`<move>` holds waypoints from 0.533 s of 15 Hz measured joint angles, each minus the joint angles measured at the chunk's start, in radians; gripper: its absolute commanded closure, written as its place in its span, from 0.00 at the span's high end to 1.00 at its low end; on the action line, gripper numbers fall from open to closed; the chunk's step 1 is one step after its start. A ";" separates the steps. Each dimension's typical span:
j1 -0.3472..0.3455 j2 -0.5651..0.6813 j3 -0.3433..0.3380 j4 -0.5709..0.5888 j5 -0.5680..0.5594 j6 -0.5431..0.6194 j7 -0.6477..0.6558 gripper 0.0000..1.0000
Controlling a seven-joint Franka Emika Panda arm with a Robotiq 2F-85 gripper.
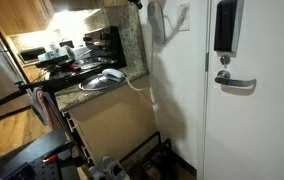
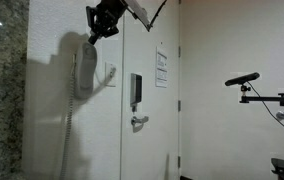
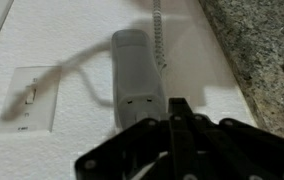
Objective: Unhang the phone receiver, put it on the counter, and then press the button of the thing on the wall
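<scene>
The phone receiver (image 1: 112, 74) looks to lie pale and elongated on the dark speckled counter (image 1: 74, 98); its white cord (image 1: 140, 87) runs to the wall. The grey wall unit (image 3: 137, 72) hangs beside a light switch (image 3: 27, 97), and the coiled cord (image 3: 159, 28) leaves its far end. My gripper (image 3: 177, 106) is shut with nothing in it, its tips close to the unit's near end with the small slots. In an exterior view the gripper (image 2: 95, 33) hovers just above the top of the unit (image 2: 85, 70). The button itself I cannot make out.
Speckled granite (image 3: 262, 50) borders the wall at the right of the wrist view. A door with a lever handle (image 2: 139, 121) and keypad (image 2: 136, 90) stands beside the switch. Pots and appliances (image 1: 97, 50) crowd the counter. A camera on a stand (image 2: 244, 79) sits at the far side.
</scene>
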 measured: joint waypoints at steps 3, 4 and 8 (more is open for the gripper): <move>-0.003 -0.006 0.000 0.006 0.000 -0.002 0.000 0.01; -0.004 -0.006 0.000 0.007 0.000 -0.002 0.000 0.00; -0.003 -0.009 -0.001 0.003 0.000 -0.003 0.001 0.00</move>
